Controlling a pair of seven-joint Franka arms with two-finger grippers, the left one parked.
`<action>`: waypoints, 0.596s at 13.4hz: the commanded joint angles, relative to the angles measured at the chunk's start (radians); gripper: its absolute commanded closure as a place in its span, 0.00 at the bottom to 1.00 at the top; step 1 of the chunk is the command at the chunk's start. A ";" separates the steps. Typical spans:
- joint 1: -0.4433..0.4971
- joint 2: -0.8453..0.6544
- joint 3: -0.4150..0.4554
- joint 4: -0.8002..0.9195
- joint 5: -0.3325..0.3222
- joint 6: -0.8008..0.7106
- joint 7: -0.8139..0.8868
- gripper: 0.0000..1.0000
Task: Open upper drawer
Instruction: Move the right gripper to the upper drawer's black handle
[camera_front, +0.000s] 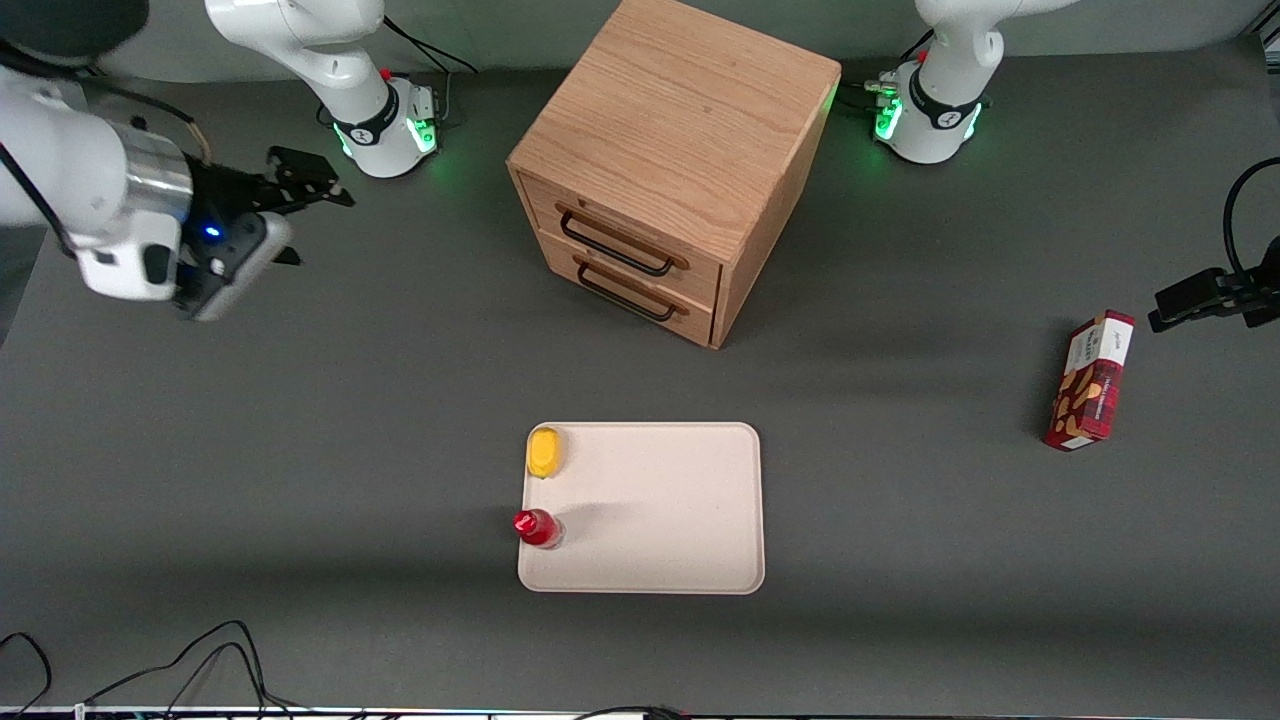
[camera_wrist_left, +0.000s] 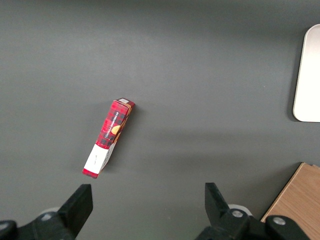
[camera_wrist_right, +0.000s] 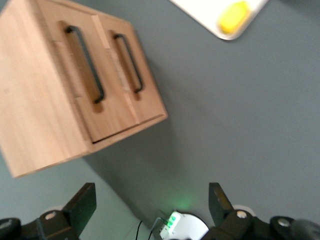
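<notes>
The light oak cabinet (camera_front: 680, 110) stands at the middle of the table, farther from the front camera than the tray. Its upper drawer (camera_front: 640, 232) is shut, with a black wire handle (camera_front: 612, 247); the bottom drawer (camera_front: 650, 287) below it is shut too. My right gripper (camera_front: 310, 215) hangs open and empty above the table toward the working arm's end, well apart from the cabinet. The right wrist view shows the upper drawer (camera_wrist_right: 67, 75) and its handle (camera_wrist_right: 86, 64) at the upper left, not between the open fingertips of the gripper (camera_wrist_right: 150, 202), some way off.
A cream tray (camera_front: 680, 510) lies nearer the front camera, holding a yellow object (camera_front: 545, 452) and a red bottle (camera_front: 538, 528). A red box (camera_front: 1090, 380) lies toward the parked arm's end. The arm bases (camera_front: 395, 125) stand beside the cabinet.
</notes>
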 joint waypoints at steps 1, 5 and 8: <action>0.014 0.108 0.106 0.067 0.059 0.028 -0.048 0.00; 0.037 0.236 0.306 0.044 0.003 0.211 -0.020 0.00; 0.062 0.299 0.366 0.020 -0.055 0.318 0.035 0.00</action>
